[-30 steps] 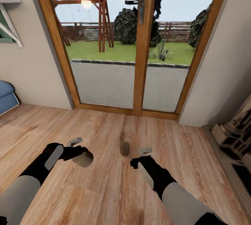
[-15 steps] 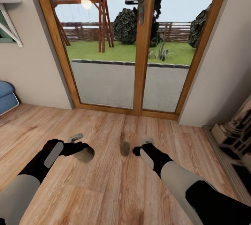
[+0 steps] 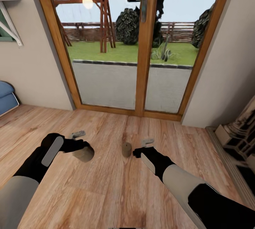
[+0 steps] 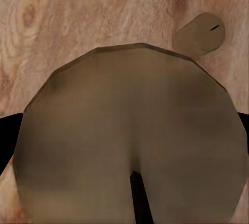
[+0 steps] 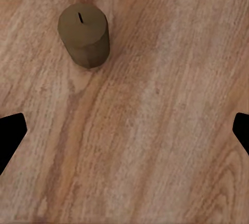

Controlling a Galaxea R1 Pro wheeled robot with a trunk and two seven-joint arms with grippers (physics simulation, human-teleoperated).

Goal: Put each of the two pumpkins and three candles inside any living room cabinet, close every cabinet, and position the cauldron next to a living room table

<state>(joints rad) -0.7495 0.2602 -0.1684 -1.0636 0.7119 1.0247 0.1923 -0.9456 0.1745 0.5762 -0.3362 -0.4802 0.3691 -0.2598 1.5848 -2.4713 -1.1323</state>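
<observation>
Head view: wooden plank floor [image 3: 106, 193] before a timber-framed glazed double door [image 3: 143, 44] with a dark lever handle; garden with swing frame [image 3: 102, 20] beyond the glass; beige walls either side; edge of a blue cushion [image 3: 5, 98] at far left; part of a grey stone fireplace [image 3: 241, 133] at far right. Left gripper [image 3: 82, 148], on a black forearm with a grey panel, closed around one candle [image 3: 83, 154], which is carried lying sideways above the floor with a round end face turned toward the camera. Second candle [image 3: 126, 149] stands upright on the floor between the two arms, in front of the door's centre post. Right gripper [image 3: 143, 146] hangs just beside that standing candle, on its right, apart from it; its jaw spread is hard to judge here. Left wrist view: the held candle [image 4: 129, 135] seen end-on and very close, a broad dull-beige faceted disc, with black finger edges showing at its sides; past its rim, the standing candle [image 4: 201, 33] on the floor, wick mark visible on top. Right wrist view: the standing candle [image 5: 84, 35] upright on the planks, dark wick slit on its top face, lying ahead of and to one side of the gripper's line; black fingertips [image 5: 10, 130] at opposite picture edges, set wide apart, nothing between them but floor.
</observation>
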